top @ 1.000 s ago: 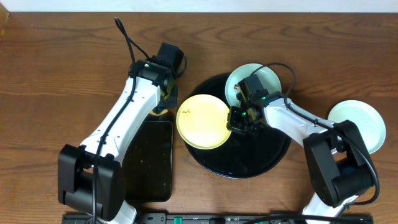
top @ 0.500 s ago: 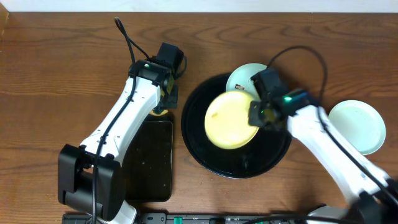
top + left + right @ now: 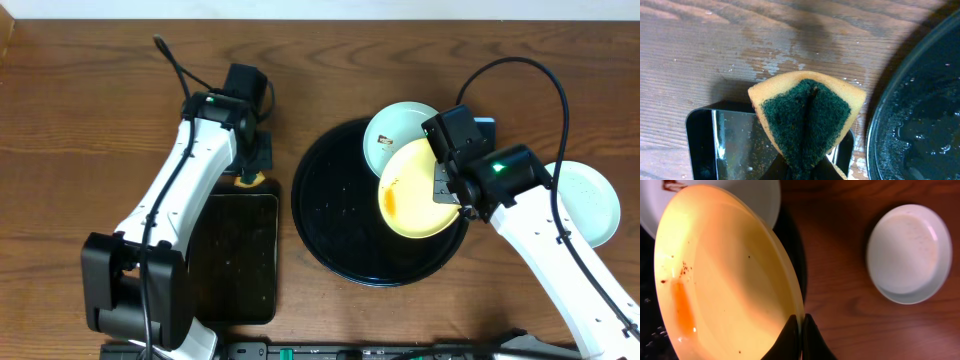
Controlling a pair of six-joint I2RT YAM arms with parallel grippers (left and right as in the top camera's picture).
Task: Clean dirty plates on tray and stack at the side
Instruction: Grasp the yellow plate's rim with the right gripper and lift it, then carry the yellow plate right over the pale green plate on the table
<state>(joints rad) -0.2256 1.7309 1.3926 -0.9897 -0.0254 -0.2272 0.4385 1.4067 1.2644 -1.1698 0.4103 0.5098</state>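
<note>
My right gripper (image 3: 452, 192) is shut on the rim of the pale yellow plate (image 3: 418, 190) and holds it tilted above the right part of the round black tray (image 3: 330, 215). The plate (image 3: 715, 275) has an orange-brown smear and red specks. A pale blue-white plate (image 3: 388, 128) with a brown smudge rests on the tray's far rim. Another pale plate (image 3: 590, 200) lies on the table to the right; it also shows in the right wrist view (image 3: 910, 252). My left gripper (image 3: 252, 168) is shut on a yellow sponge with a green pad (image 3: 807, 115), left of the tray.
A smaller black rectangular tray (image 3: 240, 255) lies on the table left of the round tray, just under the sponge (image 3: 725, 145). The wooden table (image 3: 80, 120) shows a wet patch near the sponge. Both arms reach in from the near edge.
The right gripper has carried the yellow plate from the tray's left rim rightward across the tray, lifting and tilting it. The left arm has shifted a little to the left with the sponge.
</note>
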